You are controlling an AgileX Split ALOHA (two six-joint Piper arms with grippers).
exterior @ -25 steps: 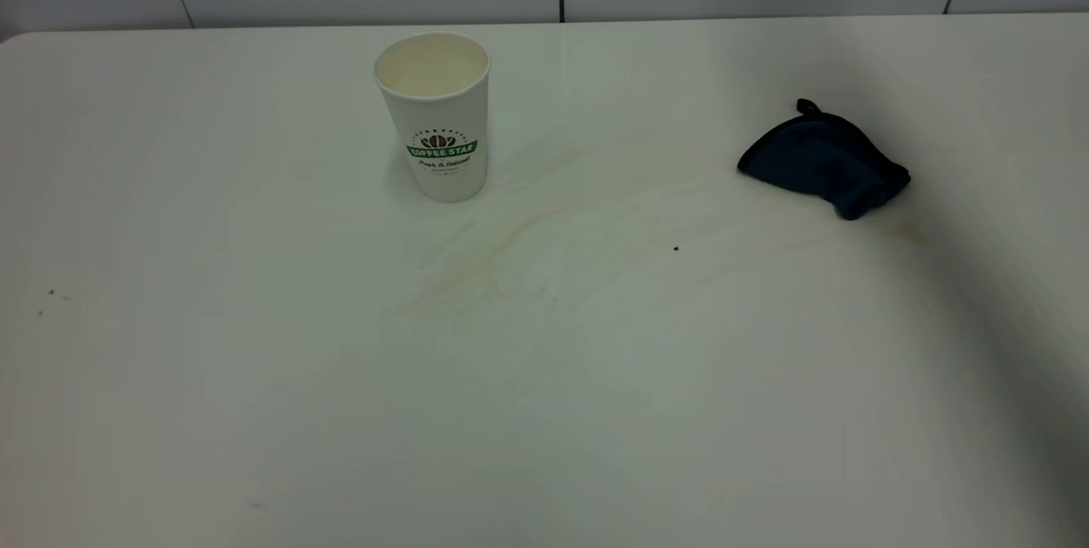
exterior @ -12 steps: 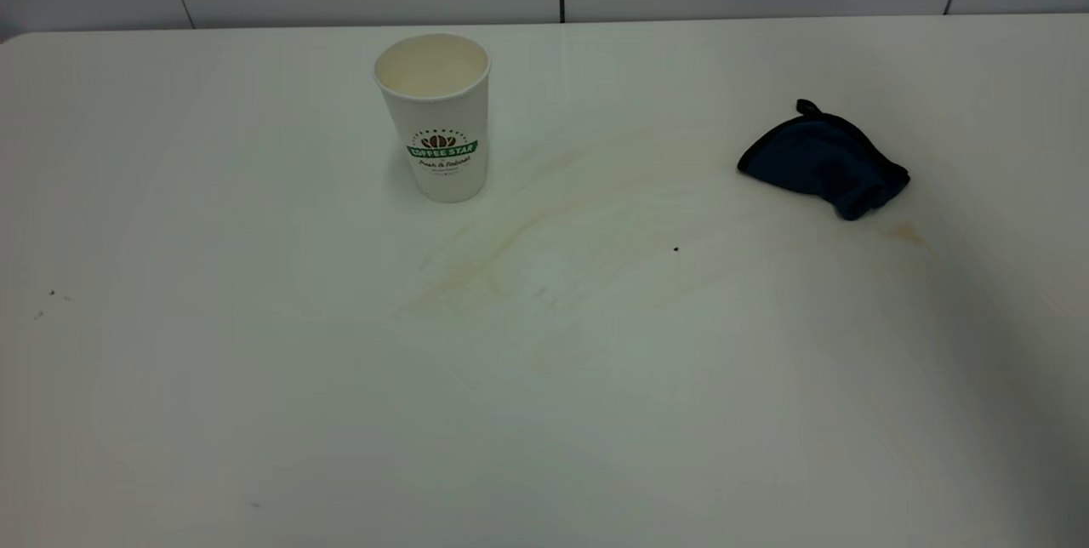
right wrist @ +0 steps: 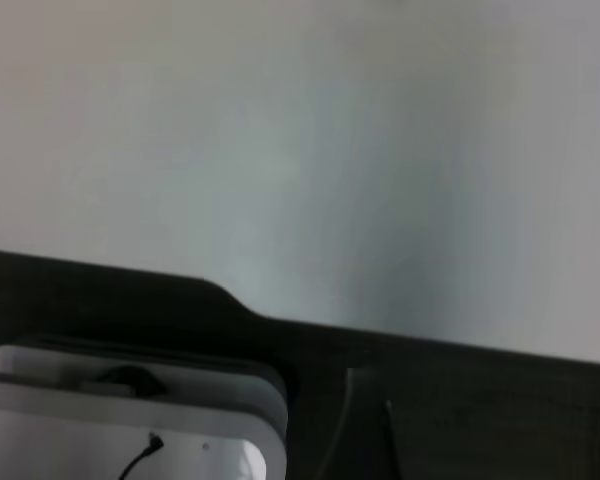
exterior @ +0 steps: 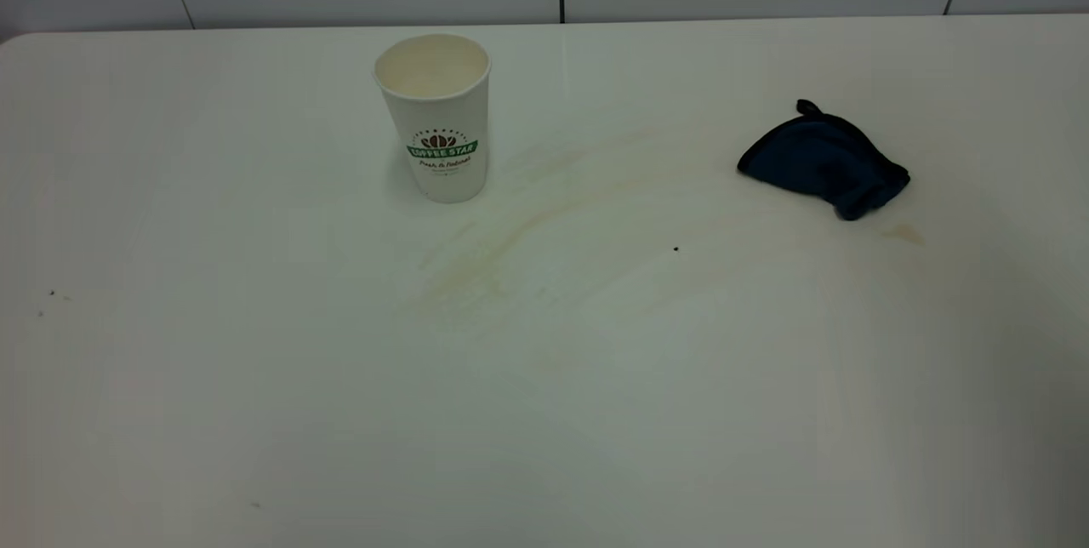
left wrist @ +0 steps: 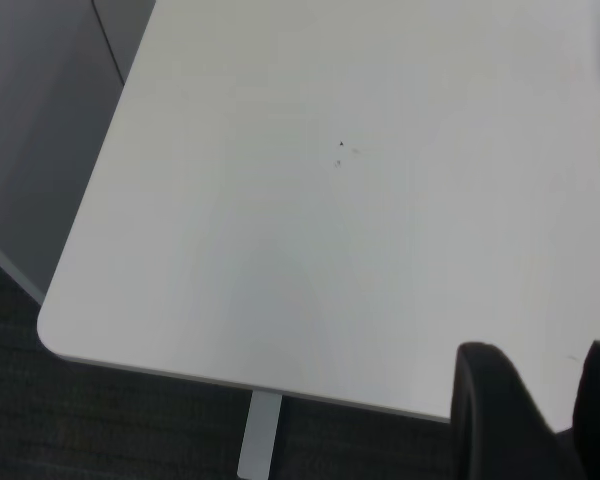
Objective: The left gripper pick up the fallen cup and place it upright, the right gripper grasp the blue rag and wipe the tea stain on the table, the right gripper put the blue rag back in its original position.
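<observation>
The white paper cup [exterior: 435, 116] stands upright on the white table [exterior: 255, 378], rim uppermost, its green logo facing the exterior camera. The tea stain [exterior: 510, 254] survives only as pale tan streaks fanning from beside the cup's base toward the blue rag [exterior: 823, 159], which lies crumpled and unheld near the table's right far side; a small tan spot [exterior: 903, 233] sits just beside it. Neither arm appears in the exterior view. In the left wrist view the left gripper [left wrist: 535, 415] hangs off a table corner with its fingers parted, grasping nothing. The right gripper is only dimly visible, at the bottom of the right wrist view. By this evidence all three steps appear complete, though faint residue remains.
</observation>
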